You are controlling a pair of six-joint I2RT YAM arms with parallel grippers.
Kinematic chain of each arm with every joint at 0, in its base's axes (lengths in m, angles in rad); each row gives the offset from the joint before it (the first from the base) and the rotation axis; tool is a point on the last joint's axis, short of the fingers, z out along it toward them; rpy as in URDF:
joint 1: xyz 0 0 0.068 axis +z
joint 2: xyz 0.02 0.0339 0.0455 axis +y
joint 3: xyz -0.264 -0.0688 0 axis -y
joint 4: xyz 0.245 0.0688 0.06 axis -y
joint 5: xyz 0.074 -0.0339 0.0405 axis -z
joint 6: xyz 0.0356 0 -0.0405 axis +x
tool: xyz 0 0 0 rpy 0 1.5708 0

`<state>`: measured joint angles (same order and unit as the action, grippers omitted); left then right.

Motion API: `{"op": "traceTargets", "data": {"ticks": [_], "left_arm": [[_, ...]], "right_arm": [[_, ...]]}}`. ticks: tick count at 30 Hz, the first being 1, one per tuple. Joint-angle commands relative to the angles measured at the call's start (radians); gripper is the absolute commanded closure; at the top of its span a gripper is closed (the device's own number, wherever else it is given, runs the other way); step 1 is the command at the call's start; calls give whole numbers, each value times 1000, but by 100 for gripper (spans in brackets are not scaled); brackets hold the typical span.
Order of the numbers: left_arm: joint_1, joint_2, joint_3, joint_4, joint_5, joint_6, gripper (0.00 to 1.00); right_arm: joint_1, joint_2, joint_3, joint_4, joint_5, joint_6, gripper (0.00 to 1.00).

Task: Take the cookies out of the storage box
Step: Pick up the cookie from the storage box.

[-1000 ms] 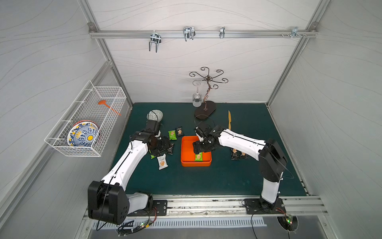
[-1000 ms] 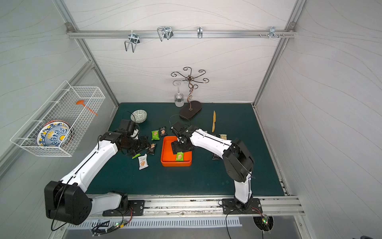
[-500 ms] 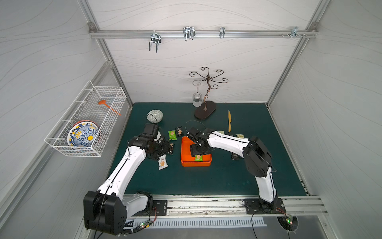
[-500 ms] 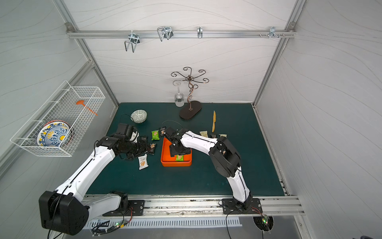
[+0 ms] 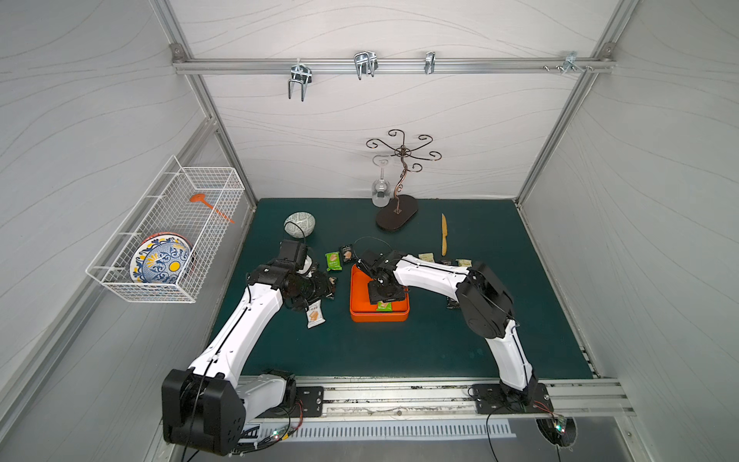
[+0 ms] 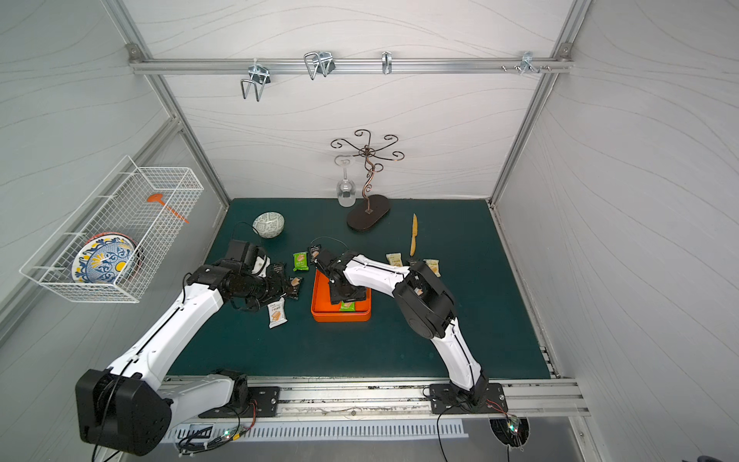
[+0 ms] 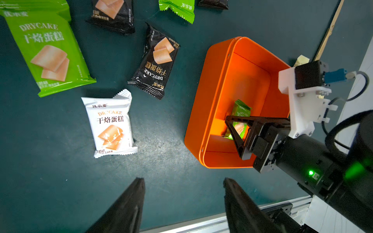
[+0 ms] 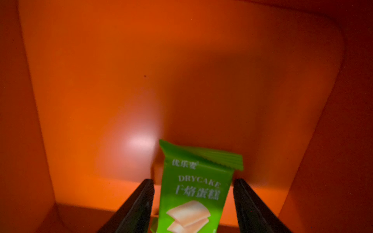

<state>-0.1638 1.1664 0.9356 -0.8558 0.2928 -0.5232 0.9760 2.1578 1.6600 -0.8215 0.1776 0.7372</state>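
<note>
As open right fingers [image 8: 139,209] straddle the box's [image 8: 121,80] one cookie [image 8: 193,191], left fingers [image 7: 129,209] gape (empty).

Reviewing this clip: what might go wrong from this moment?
The right claw straddles the green packet without gripping yet; closing on slick wrapper, it may slip out.
The packet lies against the box wall, so a finger could catch the wall and drag the box.
The left claw hovers open close by; the claws might collide.
</note>
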Motion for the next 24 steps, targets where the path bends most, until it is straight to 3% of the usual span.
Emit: {"op": "traceTargets", "data": {"ticks": [1,6,11,24], "left_arm": [[2,-20,0,20,10,17,34],[2,-19,3,17,13,17,34],[3,-21,0,12,14,17,34],[1,-25,-1,8,17,19,34]], "right_arm": [[8,24,20,-31,15,14,37],[8,28,14,-28,9,14,43],[8,21,12,-34,19,15,55],[8,-29,50,-77,38,-6,54]]}}
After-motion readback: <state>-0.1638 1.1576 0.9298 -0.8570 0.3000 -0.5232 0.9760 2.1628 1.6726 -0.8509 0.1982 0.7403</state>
